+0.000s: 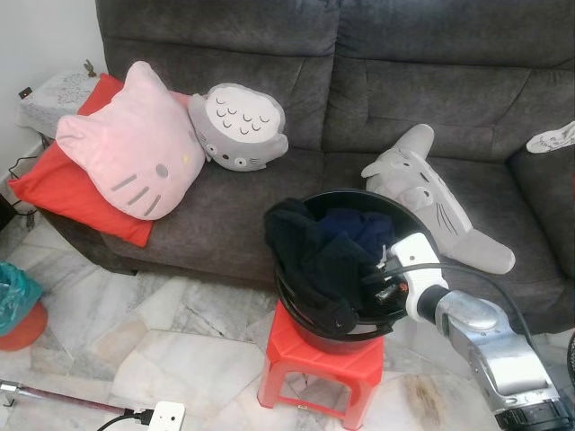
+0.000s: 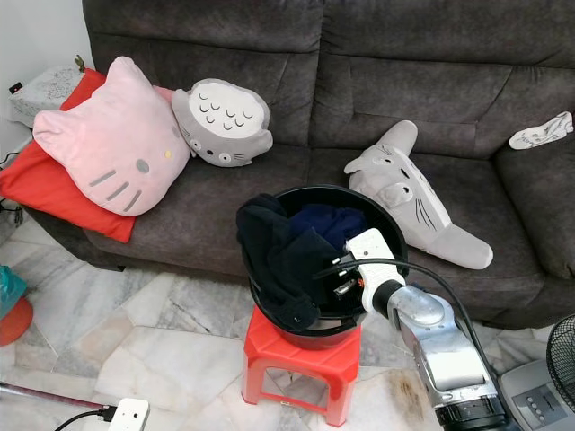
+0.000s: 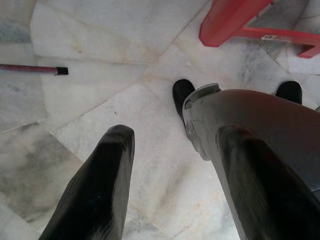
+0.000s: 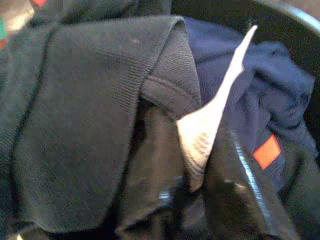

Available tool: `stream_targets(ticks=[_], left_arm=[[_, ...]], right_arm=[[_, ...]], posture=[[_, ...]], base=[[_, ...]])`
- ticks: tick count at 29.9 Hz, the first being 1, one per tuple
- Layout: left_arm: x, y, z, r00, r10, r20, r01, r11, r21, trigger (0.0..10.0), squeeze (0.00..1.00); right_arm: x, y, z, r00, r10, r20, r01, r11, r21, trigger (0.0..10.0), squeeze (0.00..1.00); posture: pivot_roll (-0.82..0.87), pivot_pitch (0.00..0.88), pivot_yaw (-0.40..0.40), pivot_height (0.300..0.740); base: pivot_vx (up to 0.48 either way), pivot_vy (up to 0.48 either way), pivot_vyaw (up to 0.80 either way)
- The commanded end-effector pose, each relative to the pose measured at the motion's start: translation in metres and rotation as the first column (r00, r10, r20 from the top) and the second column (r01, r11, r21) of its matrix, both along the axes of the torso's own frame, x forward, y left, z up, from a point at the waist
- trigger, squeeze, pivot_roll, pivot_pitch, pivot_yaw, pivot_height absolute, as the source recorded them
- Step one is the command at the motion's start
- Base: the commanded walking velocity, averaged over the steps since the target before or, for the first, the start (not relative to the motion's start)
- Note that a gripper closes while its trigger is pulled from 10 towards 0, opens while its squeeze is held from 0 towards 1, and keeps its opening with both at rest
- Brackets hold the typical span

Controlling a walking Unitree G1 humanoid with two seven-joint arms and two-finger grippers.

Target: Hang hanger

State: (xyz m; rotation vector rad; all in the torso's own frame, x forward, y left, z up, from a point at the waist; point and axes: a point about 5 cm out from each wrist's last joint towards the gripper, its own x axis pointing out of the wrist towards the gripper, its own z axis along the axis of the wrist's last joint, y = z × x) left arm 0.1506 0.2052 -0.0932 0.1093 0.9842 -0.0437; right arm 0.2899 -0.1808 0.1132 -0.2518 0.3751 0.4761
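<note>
I have the right gripper (image 2: 334,277) reaching down into the black basket (image 2: 386,224) that sits on the red plastic stool (image 2: 296,359) in front of the grey sofa (image 2: 359,54). In the right wrist view its fingers (image 4: 240,190) are buried among the clothes, with a pale tapered piece (image 4: 210,125) standing up between them; it looks pinched there, though I cannot be sure the fingers are properly closed on it, and I cannot say whether it is an arm of the hanger or just a tag or a bit of lining. No plain hanger shape is visible anywhere, so I judge that the hanger, if it is here at all, lies somewhere under the black garment (image 2: 274,247) draped over the basket's near-left rim or the dark blue garment (image 4: 270,100) behind it. That puts me at the very first step: finding and taking hold of the hanger. The left gripper (image 3: 170,185) hangs idle beside the robot's leg, pointing at the marble floor (image 3: 100,100), its fingers spread apart and holding nothing. For the next move I would want a firm hold confirmed before lifting, then a slow straight pull upward so the knitwear does not snag and drag the basket off the stool. I see a thin reddish rail at the lower left, which may be a place to hang it afterwards.
</note>
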Motion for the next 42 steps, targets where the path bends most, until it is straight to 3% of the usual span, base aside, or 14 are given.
stream_targets(ticks=[1,9,11,13,18,20,21,25,29,32,35,37,39,42], left_arm=[[-0.007,0.002,-0.003,1.000,-0.011,-0.028,0.012,1.000,0.014,10.0,0.00],[-0.007,0.002,-0.003,1.000,-0.013,-0.028,0.013,1.000,0.018,10.0,0.00],[-0.007,0.002,-0.003,1.000,-0.013,-0.029,0.014,1.000,0.019,10.0,0.00],[-0.007,0.002,-0.003,1.000,-0.012,-0.028,0.013,1.000,0.020,10.0,0.00],[-0.007,0.002,-0.003,1.000,-0.010,-0.028,0.010,1.000,0.021,10.0,0.00],[-0.007,0.002,-0.003,1.000,-0.008,-0.027,0.009,1.000,0.021,10.0,0.00],[-0.007,0.002,-0.003,1.000,-0.008,-0.028,0.008,1.000,0.022,10.0,0.00],[-0.007,0.002,-0.003,1.000,-0.007,-0.027,0.008,1.000,0.021,10.0,0.00],[-0.007,0.002,-0.003,1.000,-0.004,-0.026,0.005,1.000,0.021,10.0,0.00],[-0.007,0.002,-0.003,1.000,-0.004,-0.026,0.004,1.000,0.021,10.0,0.00],[-0.007,0.002,-0.003,1.000,-0.006,-0.028,0.007,1.000,0.021,10.0,0.00],[-0.007,0.002,-0.003,1.000,-0.006,-0.028,0.007,1.000,0.021,10.0,0.00],[-0.007,0.003,-0.003,1.000,-0.007,-0.028,0.007,1.000,0.022,10.0,0.00],[-0.007,0.003,-0.003,1.000,-0.007,-0.028,0.008,1.000,0.023,10.0,0.00]], right_arm=[[0.007,0.003,0.015,0.997,0.026,0.070,-0.025,0.999,-0.019,0.0,0.00],[0.032,0.009,0.061,0.949,0.115,0.293,-0.091,0.991,-0.095,0.0,0.00],[0.033,0.012,0.065,0.943,0.135,0.305,-0.110,0.989,-0.098,0.0,0.00],[0.034,0.025,0.076,0.907,0.238,0.348,-0.205,0.970,-0.129,0.0,0.00],[0.032,0.036,0.082,0.878,0.309,0.366,-0.274,0.951,-0.144,0.0,0.00],[0.030,0.045,0.085,0.856,0.358,0.372,-0.326,0.934,-0.149,0.0,0.00],[0.023,0.055,0.087,0.818,0.430,0.383,-0.398,0.903,-0.162,0.0,0.00],[0.010,0.068,0.081,0.766,0.545,0.339,-0.513,0.838,-0.189,0.0,0.00],[0.003,0.069,0.068,0.770,0.570,0.286,-0.539,0.822,-0.187,0.0,0.00],[0.005,0.065,0.060,0.799,0.547,0.250,-0.513,0.837,-0.192,0.0,0.00],[0.010,0.052,0.045,0.869,0.461,0.181,-0.428,0.882,-0.195,0.0,0.00],[0.010,0.051,0.045,0.871,0.457,0.179,-0.424,0.885,-0.195,0.0,0.00],[0.008,0.050,0.041,0.879,0.450,0.159,-0.420,0.888,-0.188,10.0,0.00],[0.007,0.049,0.038,0.881,0.448,0.152,-0.417,0.887,-0.197,10.0,0.00]], posture=[[-0.10,0.089,0.018,0.740],[-0.11,0.087,0.022,0.740],[-0.11,0.087,0.022,0.740],[-0.10,0.086,0.020,0.740],[-0.10,0.086,0.020,0.740],[-0.10,0.087,0.021,0.740],[-0.10,0.087,0.022,0.740],[-0.10,0.087,0.022,0.740],[-0.10,0.088,0.019,0.740],[-0.10,0.088,0.020,0.740],[-0.11,0.089,0.021,0.740],[-0.10,0.089,0.021,0.740],[-0.10,0.090,0.021,0.740],[-0.10,0.090,0.023,0.740]], base=[[0.000,0.000,0.00],[0.000,0.000,0.00],[0.000,0.000,0.00],[0.000,0.000,0.00],[0.000,0.000,0.00],[0.000,0.000,0.00],[0.000,0.000,0.00],[0.000,0.000,0.00],[0.000,0.000,0.00],[0.000,0.000,0.00],[0.000,0.000,0.00],[0.000,0.000,0.00],[0.000,0.000,0.00],[0.000,0.000,0.00]])
